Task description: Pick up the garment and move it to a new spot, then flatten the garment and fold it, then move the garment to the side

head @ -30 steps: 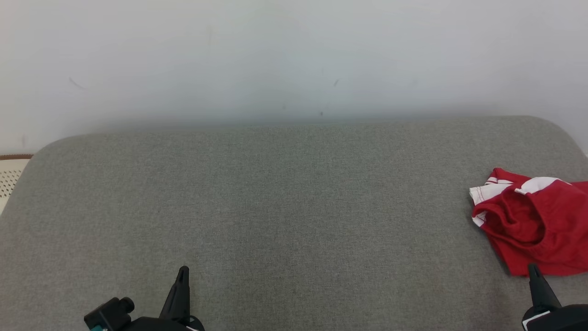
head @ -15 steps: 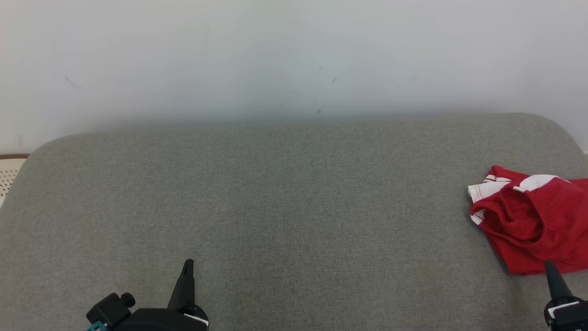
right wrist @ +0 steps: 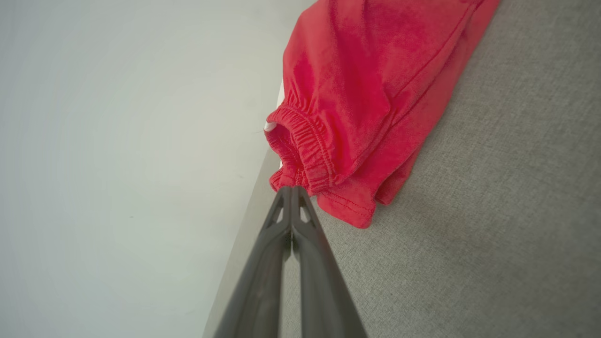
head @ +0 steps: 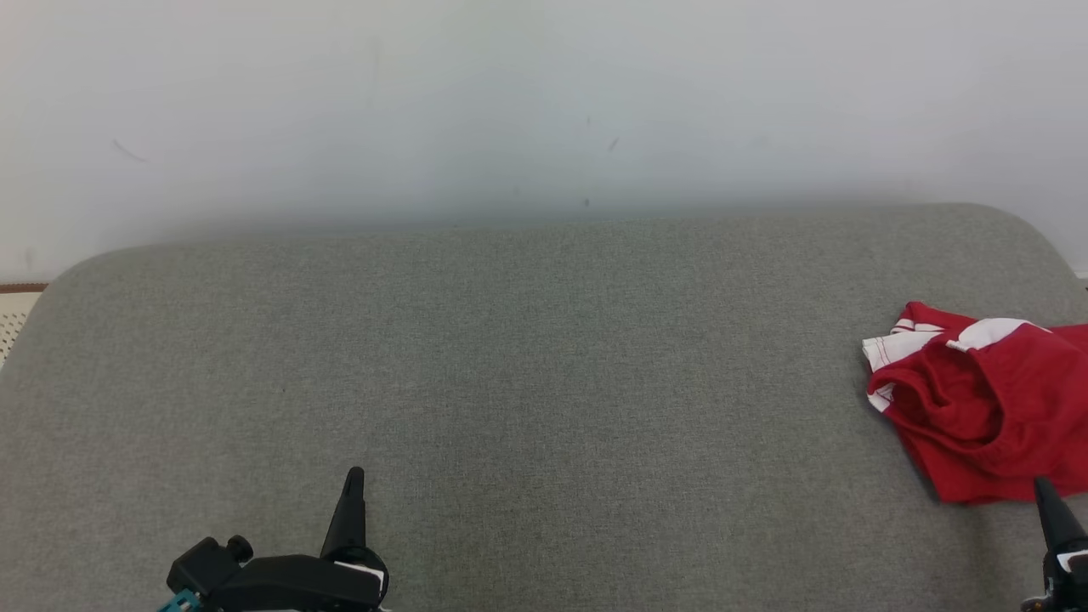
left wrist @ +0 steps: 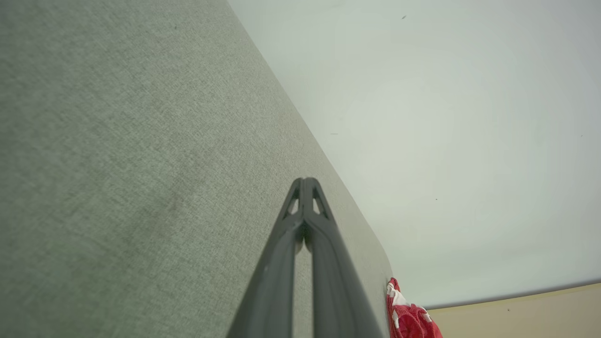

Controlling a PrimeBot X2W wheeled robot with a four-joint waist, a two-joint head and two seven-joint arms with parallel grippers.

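Nearest the robot, the left gripper (head: 354, 474) sits low over the grey upholstered seat (head: 544, 357), its two dark fingers pressed together on nothing; the left wrist view shows the closed tips (left wrist: 305, 181) plainly. The right gripper (head: 1039, 486) is at the lower right corner, its body cut off by the picture's edge. Its fingers are likewise clenched and empty, and the tips (right wrist: 292, 189) point at the near edge of the garment. Whether they touch the cloth cannot be told.

The red garment (head: 986, 416) lies crumpled on the right end of the seat, well apart from the left gripper. Its long axis runs roughly across the head view, the white-trimmed end (head: 892, 350) pointing toward the seat's middle and the rest running out of the picture on the right, so its full length is hidden. In the right wrist view an elastic-gathered opening (right wrist: 305, 141) faces the fingertips.

Beyond the seat stands a pale wall (head: 544, 102). At the far left a cream perforated object (head: 8, 327) is mostly cut off and hard to identify.
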